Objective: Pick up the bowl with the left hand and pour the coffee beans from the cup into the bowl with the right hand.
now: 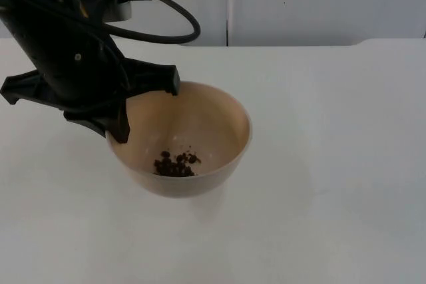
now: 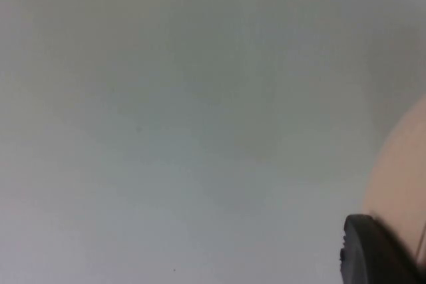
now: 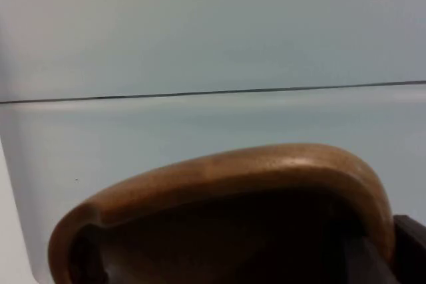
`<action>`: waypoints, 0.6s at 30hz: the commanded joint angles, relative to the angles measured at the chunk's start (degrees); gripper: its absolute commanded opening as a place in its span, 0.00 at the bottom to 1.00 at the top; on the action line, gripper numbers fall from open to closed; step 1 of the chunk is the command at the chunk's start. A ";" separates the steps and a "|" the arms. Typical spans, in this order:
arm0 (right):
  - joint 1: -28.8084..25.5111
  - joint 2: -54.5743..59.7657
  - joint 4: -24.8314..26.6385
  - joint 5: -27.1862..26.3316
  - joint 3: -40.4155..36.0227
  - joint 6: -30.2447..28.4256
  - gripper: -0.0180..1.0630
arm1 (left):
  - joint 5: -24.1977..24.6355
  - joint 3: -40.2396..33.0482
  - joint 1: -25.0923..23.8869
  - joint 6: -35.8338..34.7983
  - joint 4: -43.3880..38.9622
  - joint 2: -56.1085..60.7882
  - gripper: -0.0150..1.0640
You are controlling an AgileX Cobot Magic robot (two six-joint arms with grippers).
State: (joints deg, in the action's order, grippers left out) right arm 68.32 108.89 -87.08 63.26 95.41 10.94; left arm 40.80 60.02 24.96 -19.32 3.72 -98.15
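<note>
A beige bowl point(image 1: 200, 121) hangs a little above the white table, casting a soft shadow below it. A small heap of dark coffee beans point(image 1: 175, 164) lies in its bottom. My left gripper point(image 1: 122, 116) comes in from the left and is shut on the bowl's left rim. In the left wrist view the bowl's outer wall point(image 2: 403, 171) sits against one black fingertip point(image 2: 373, 254). A brown wooden cup point(image 3: 253, 171) is close up and tilted in the right wrist view, with my right gripper point(image 3: 239, 261) shut on it. Its inside is dark, so its contents are hidden.
The white table point(image 1: 333, 164) stretches right and forward of the bowl. It ends at the grey partition wall point(image 1: 299, 4) behind. A wall seam point(image 3: 213, 92) crosses the right wrist view.
</note>
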 commanded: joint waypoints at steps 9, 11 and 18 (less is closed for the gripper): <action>-2.77 -0.58 9.04 0.06 0.17 3.18 0.02 | -0.61 0.30 0.35 -0.03 -0.22 0.31 0.01; -3.84 -0.58 13.08 -0.46 0.90 3.68 0.02 | -0.61 0.30 0.35 -0.03 -0.22 0.31 0.01; -5.91 -0.58 22.20 -2.64 4.22 3.68 0.02 | -0.72 0.30 0.35 -0.03 -0.22 0.31 0.01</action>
State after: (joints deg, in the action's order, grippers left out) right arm 62.95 108.89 -66.63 61.36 98.38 14.17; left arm 40.80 60.02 24.96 -19.32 3.72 -98.15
